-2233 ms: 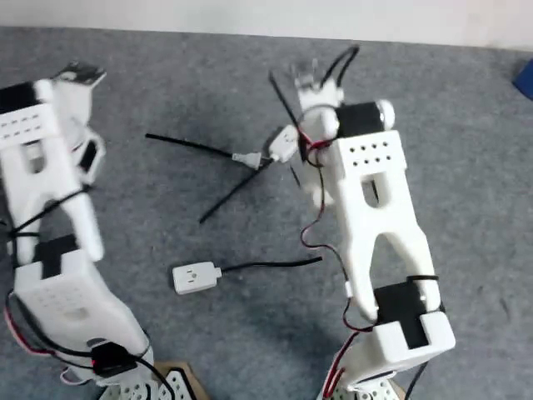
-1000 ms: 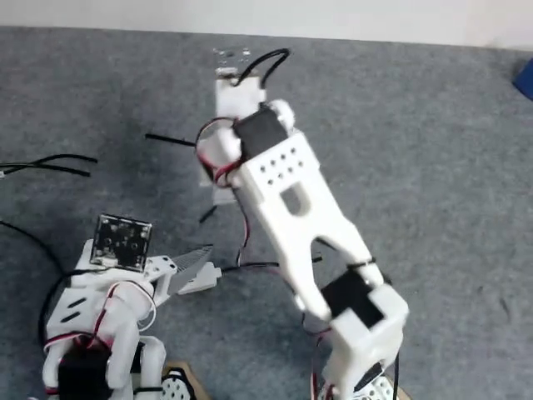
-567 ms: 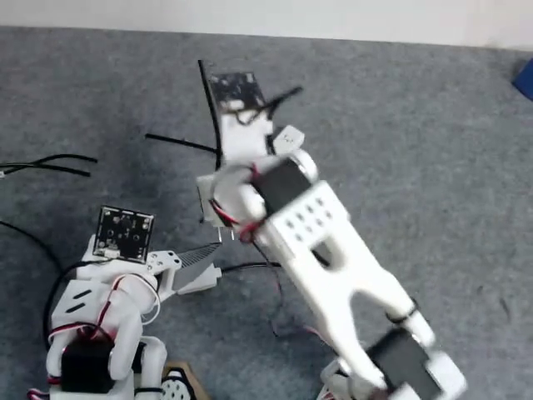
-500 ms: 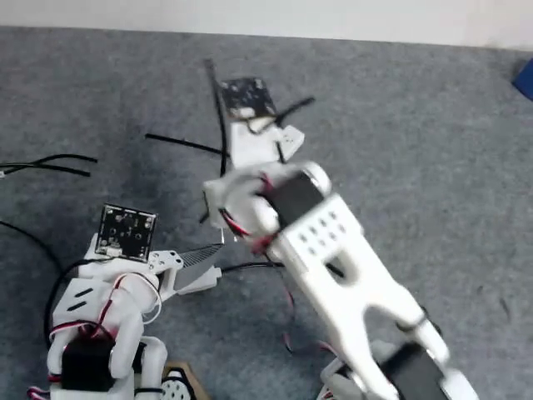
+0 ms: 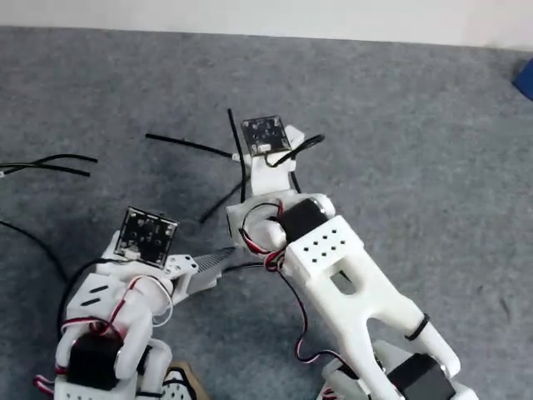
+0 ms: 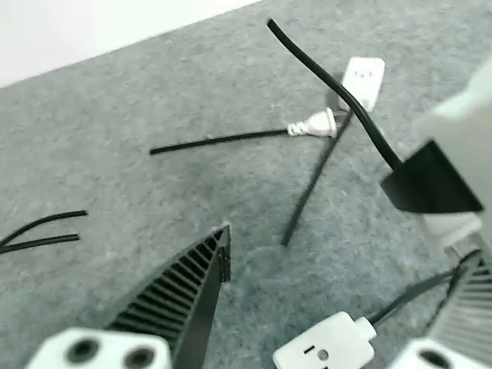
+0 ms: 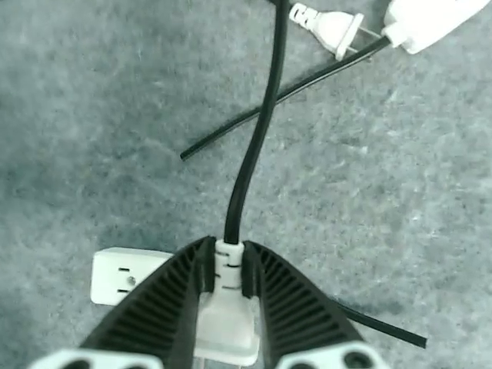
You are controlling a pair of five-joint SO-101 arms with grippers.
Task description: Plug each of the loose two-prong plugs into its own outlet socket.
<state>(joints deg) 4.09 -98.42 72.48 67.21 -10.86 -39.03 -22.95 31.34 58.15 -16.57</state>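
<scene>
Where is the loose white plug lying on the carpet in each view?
High view: loose plug just above centre, partly hidden.
Left wrist view: it lies next to the far socket.
Right wrist view: it lies past the held plug, by that socket.
Shared landmark: the diagonal black cord beside it.

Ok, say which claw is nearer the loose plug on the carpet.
Right. The right claw, gripping a second plug, is a short way from the loose plug; the left claw is farther back, by a socket.

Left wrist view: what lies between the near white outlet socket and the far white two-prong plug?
A loose black cord lies slantwise across that stretch, seen in the left wrist view.
</scene>
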